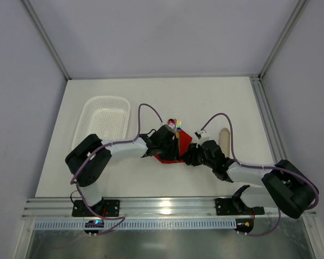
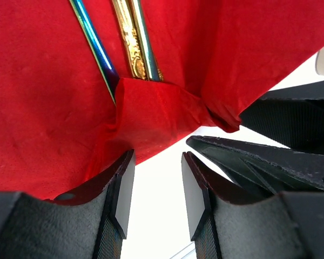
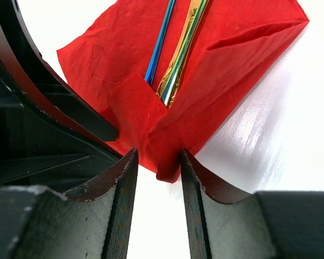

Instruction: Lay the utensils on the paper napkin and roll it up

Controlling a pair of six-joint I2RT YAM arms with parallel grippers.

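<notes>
The paper napkin (image 1: 180,144) lies about midway across the surface (image 1: 216,102), a little nearer its near edge than its far edge. The utensils (image 1: 174,123) lie side by side on the napkin, their heads sticking out past its far corner. The near corner is folded up over the ends of the three handles (image 2: 132,38), one bluish, one gold and one greenish.

The left end effector (image 2: 158,162) sits low at the napkin's left near edge. Its jaws are spread, with bare surface showing between them and the red paper (image 2: 43,108) just at the left fingertip.

The right end effector (image 3: 159,162) faces it from the right. Its jaws are also parted, and the folded napkin corner (image 3: 164,162) dips between the fingertips.

A white basket (image 1: 103,120) stands toward the left edge. A narrow beige object (image 1: 224,136) lies just right of the arms.
</notes>
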